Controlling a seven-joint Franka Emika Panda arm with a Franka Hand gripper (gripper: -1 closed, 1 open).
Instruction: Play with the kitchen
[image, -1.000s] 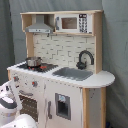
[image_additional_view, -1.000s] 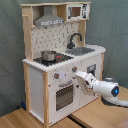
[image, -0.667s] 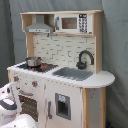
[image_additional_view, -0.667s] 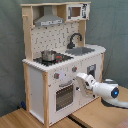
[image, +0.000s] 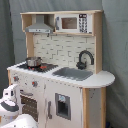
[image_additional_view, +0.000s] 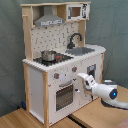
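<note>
The kitchen (image_additional_view: 57, 60) stands on the table (image_additional_view: 95, 116), directly ahead of the hand (image_additional_view: 81, 76), which reaches its front panel just beside the oven door (image_additional_view: 64, 94) and below the 2 knobs (image_additional_view: 56, 76). The hand is open and grips nothing. The door looks closed and the pot (image_additional_view: 48, 54) sits above on the hob, so play seems barely begun.
</note>
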